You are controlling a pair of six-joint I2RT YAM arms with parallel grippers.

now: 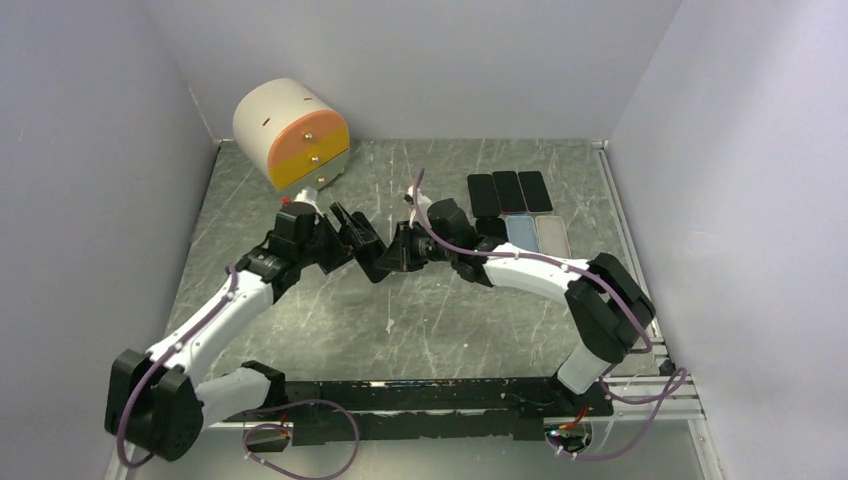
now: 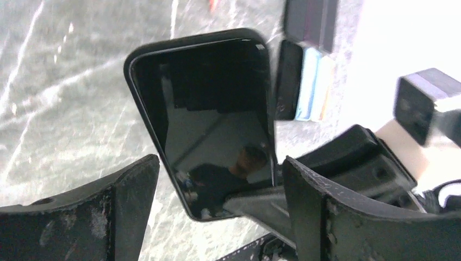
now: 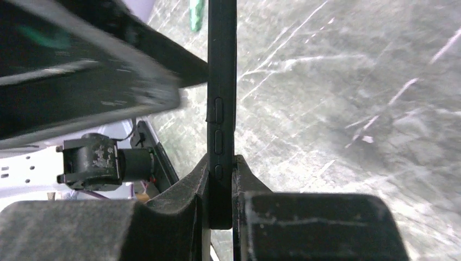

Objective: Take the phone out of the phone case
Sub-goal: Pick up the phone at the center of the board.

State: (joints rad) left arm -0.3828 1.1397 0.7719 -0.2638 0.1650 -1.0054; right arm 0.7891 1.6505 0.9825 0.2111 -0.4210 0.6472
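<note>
- Right gripper [image 3: 220, 176]: clamped tight on phone [image 2: 206, 109], holding its lower end; phone edge-on in right wrist view.
- Left gripper [image 2: 217, 168]: jaws wide apart, fingers [image 2: 130, 201] either side of phone; contact unclear, view blurred.
- Phone held above table [image 1: 300, 200], mid-table, between both wrists.
- Black phone case [image 3: 222, 65] on phone, covering side buttons.

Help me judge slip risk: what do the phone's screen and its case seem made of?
The phone screen looks like glossy glass: it mirrors a figure. The case looks matte black, probably silicone or soft plastic: dull side, moulded button bumps, no glare.
</note>
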